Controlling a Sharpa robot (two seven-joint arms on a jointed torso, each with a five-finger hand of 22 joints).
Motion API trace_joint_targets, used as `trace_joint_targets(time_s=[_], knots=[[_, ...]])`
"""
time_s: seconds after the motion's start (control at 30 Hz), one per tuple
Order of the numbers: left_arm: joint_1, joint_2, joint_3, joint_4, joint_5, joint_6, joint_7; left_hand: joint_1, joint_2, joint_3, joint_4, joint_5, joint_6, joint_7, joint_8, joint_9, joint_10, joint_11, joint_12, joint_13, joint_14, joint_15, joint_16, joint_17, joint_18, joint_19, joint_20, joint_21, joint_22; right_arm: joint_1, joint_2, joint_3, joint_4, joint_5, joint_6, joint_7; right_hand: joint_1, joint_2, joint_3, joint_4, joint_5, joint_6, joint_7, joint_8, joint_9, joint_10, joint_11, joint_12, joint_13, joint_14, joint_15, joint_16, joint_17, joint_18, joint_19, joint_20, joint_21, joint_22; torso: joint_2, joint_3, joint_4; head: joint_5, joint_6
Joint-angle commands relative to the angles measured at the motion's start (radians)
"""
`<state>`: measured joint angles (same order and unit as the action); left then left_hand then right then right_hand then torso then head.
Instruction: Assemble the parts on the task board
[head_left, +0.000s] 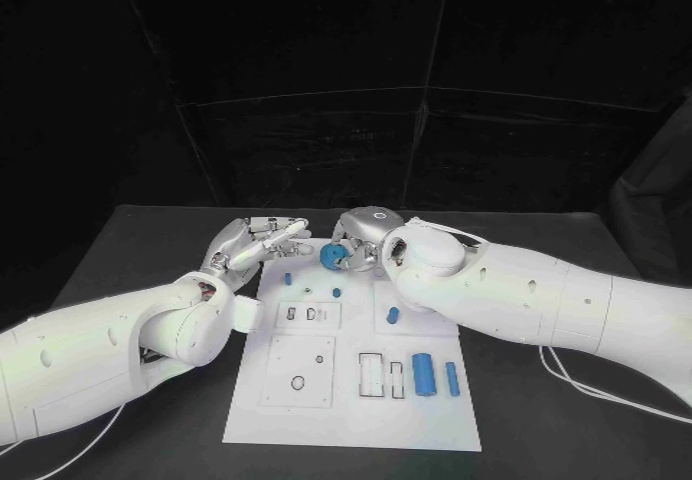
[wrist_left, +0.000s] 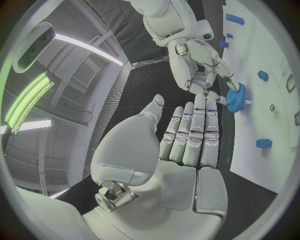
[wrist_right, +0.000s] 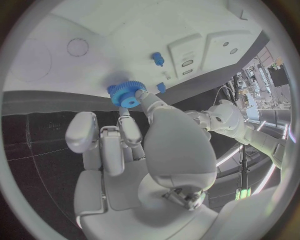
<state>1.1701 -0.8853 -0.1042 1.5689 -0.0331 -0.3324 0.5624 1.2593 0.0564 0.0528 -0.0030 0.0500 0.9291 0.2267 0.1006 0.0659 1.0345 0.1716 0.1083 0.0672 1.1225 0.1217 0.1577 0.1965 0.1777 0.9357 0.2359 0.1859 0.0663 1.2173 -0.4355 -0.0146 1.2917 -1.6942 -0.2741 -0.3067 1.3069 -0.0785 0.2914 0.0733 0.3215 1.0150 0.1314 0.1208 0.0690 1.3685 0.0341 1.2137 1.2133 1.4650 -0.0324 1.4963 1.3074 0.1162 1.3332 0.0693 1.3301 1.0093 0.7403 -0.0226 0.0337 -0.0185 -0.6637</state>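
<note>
Pinching a blue gear (head_left: 335, 256), right hand (head_left: 364, 240) hovers over task board (head_left: 353, 420) (left hand (head_left: 254, 243) spread).

The room behind the counter (head_left: 144, 230) is very dark, almost black. Bright light falls from above on the white task board (head_left: 353, 400), which shines but stays easy to see. Soft shadows lie beside the arms. Both wrist pictures are round, and straight lines bend near their rims. Long ceiling lamps (wrist_left: 87, 47) glow white and green there.

The right hand (head_left: 364, 240) hides the task board's (head_left: 346, 410) far corner — its fingers (wrist_right: 128, 132) cover part of the blue gear (wrist_right: 127, 94).
</note>
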Motion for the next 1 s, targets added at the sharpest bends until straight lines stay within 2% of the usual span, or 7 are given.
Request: trace_joint_targets(time_s=[0.03,0.37,0.57,0.67,0.8,0.87,1.0], knots=[[0.002,0.002,0.001,0.0,-0.004,0.012,0.005,0.001,0.011,-0.001,-0.004,-0.001,-0.002,0.006,-0.006,-0.001,0.0,0.004,-0.007,-0.001,-0.001,0.004,-0.003,0.002,0.007,0.001,0.005,-0.003,-0.001,0.0,0.012,-0.002,-0.015,-0.009,0.022,0.016,-0.007,0.003,0.009,0.003,-0.006,0.018,-0.003,0.0,0.0,-0.003,0.004,-0.005,-0.004,0.076,-0.004,0.005,0.121,-0.013,0.007,0.0,0.006,0.0,-0.001,0.0007,-0.0007,0.003,-0.002],[0.002,0.002,0.001,0.0,-0.004,0.011,0.006,0.001,0.011,-0.001,-0.004,-0.001,-0.002,0.006,-0.006,-0.001,0.0,0.004,-0.007,-0.001,-0.001,0.004,-0.003,0.002,0.007,0.001,0.005,-0.003,-0.001,-0.008,0.034,-0.007,-0.035,-0.009,0.041,0.02,-0.016,-0.003,0.016,0.003,-0.02,0.011,0.0,-0.008,-0.001,-0.012,0.007,-0.018,-0.014,0.076,-0.001,0.004,0.121,-0.013,0.006,0.002,0.005,-0.001,-0.001,0.0015,-0.0029,0.007,-0.005],[0.002,0.003,0.001,0.0,-0.004,0.011,0.006,0.001,0.011,-0.001,-0.004,-0.001,-0.002,0.006,-0.006,-0.001,0.0,0.004,-0.007,-0.001,-0.001,0.004,-0.003,0.002,0.007,0.001,0.005,-0.003,-0.001,-0.009,0.041,-0.007,-0.047,-0.005,0.056,0.024,-0.036,-0.025,0.018,0.002,-0.061,-0.065,0.02,-0.056,-0.007,-0.03,0.024,-0.047,-0.037,0.076,0.012,0.004,0.122,-0.013,0.003,0.012,0.003,-0.006,-0.001,0.0007,-0.0028,0.006,-0.005],[0.002,0.003,0.001,-0.001,-0.004,0.011,0.005,0.001,0.011,-0.001,-0.004,-0.001,-0.002,0.006,-0.006,-0.001,0.0,0.004,-0.007,-0.001,-0.001,0.004,-0.003,0.002,0.007,0.001,0.005,-0.003,-0.001,-0.009,0.043,-0.008,-0.051,0.001,0.069,0.027,-0.071,-0.046,-0.009,0.018,-0.078,-0.088,0.024,-0.06,-0.005,-0.038,0.03,-0.057,-0.045,0.076,0.018,0.005,0.123,-0.012,0.0,0.019,0.001,-0.009,-0.001,0.0008,-0.0022,0.006,-0.006],[0.002,0.003,0.001,-0.001,-0.004,0.011,0.005,0.001,0.011,-0.001,-0.004,-0.001,-0.002,0.006,-0.006,-0.001,0.0,0.004,-0.007,-0.001,-0.001,0.004,-0.003,0.002,0.007,0.001,0.005,-0.003,-0.001,-0.009,0.046,-0.008,-0.055,0.005,0.073,0.027,-0.124,-0.058,-0.079,0.067,-0.174,-0.174,0.038,-0.062,-0.007,-0.051,0.044,-0.071,-0.056,0.076,0.03,0.005,0.124,-0.012,-0.002,0.03,0.0,-0.012,-0.001,0.0015,-0.0027,0.007,-0.007],[0.002,0.003,0.001,-0.002,-0.004,0.011,0.005,0.001,0.011,-0.001,-0.004,-0.001,-0.002,0.006,-0.006,-0.001,0.0,0.004,-0.007,-0.001,-0.001,0.004,-0.003,0.002,0.007,0.001,0.005,-0.003,-0.001,-0.009,0.046,-0.008,-0.056,0.006,0.076,0.027,-0.13,-0.053,-0.114,0.091,-0.171,-0.199,0.041,-0.062,-0.007,-0.054,0.05,-0.071,-0.055,0.075,0.033,0.005,0.125,-0.012,-0.003,0.035,0.0,-0.011,-0.001,0.0014,-0.0026,0.006,-0.007],[0.002,0.003,0.001,-0.002,-0.004,0.011,0.005,0.001,0.011,-0.001,-0.004,-0.001,-0.002,0.006,-0.006,-0.001,0.0,0.004,-0.007,-0.001,-0.001,0.004,-0.003,0.002,0.007,0.001,0.005,-0.004,-0.001,-0.01,0.046,-0.008,-0.057,0.007,0.083,0.026,-0.132,-0.043,-0.138,0.109,-0.159,-0.177,0.043,-0.058,-0.003,-0.055,0.049,-0.068,-0.052,0.076,0.036,0.005,0.126,-0.011,-0.003,0.037,0.0,-0.011,-0.001,0.0013,-0.0024,0.006,-0.007]])
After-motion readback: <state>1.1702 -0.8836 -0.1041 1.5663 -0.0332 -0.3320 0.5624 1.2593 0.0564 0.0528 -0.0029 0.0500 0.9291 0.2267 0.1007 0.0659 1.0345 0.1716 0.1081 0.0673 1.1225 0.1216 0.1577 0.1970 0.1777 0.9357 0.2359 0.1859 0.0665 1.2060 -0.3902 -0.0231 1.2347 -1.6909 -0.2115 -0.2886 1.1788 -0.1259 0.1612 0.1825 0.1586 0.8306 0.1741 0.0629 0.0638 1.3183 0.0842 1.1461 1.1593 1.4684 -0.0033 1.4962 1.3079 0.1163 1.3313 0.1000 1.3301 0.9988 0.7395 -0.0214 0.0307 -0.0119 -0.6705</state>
